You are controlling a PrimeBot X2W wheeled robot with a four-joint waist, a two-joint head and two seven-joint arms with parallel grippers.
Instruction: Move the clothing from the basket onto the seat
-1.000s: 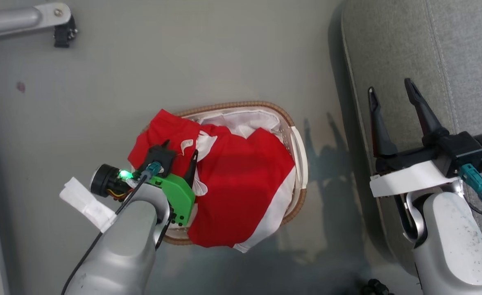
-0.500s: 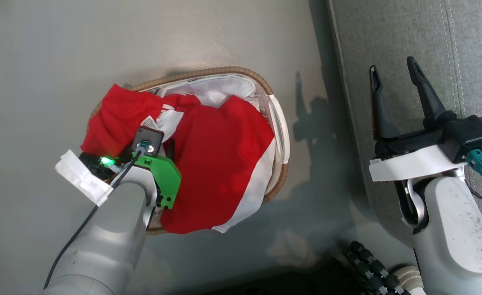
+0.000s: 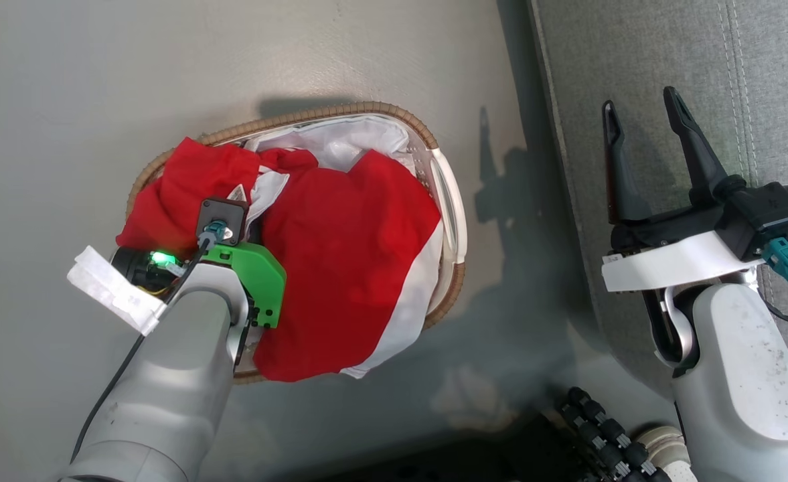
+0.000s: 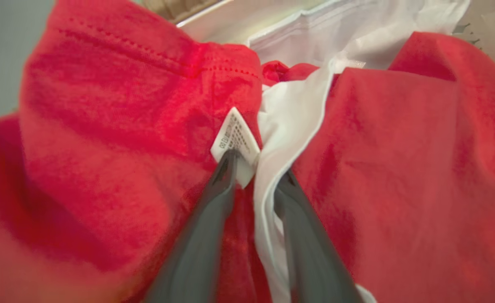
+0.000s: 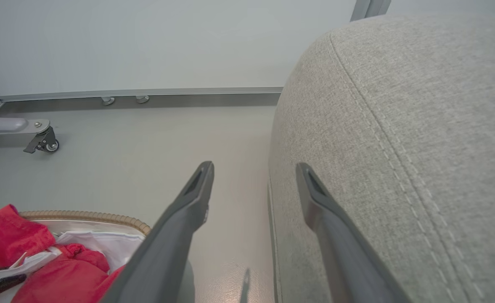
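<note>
Since before, our left gripper (image 4: 258, 168) has squeezed onto the clothing (image 3: 347, 248) in the basket (image 3: 367, 107), pinching its white trim (image 4: 289, 122). It looks soft, light and floppy, so a thick bunch should hold best. Our right gripper (image 3: 640, 100) hangs spread wide by the seat (image 3: 735, 53).

The clothing (image 3: 347, 254) hides most of the basket (image 3: 450, 201) beneath it.

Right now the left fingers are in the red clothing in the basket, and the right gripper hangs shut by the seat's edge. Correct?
One thing is off: the right gripper is open, not shut; the right wrist view shows its fingers spread wide by the edge of the seat. The left fingers are in the red clothing in the basket.
</note>
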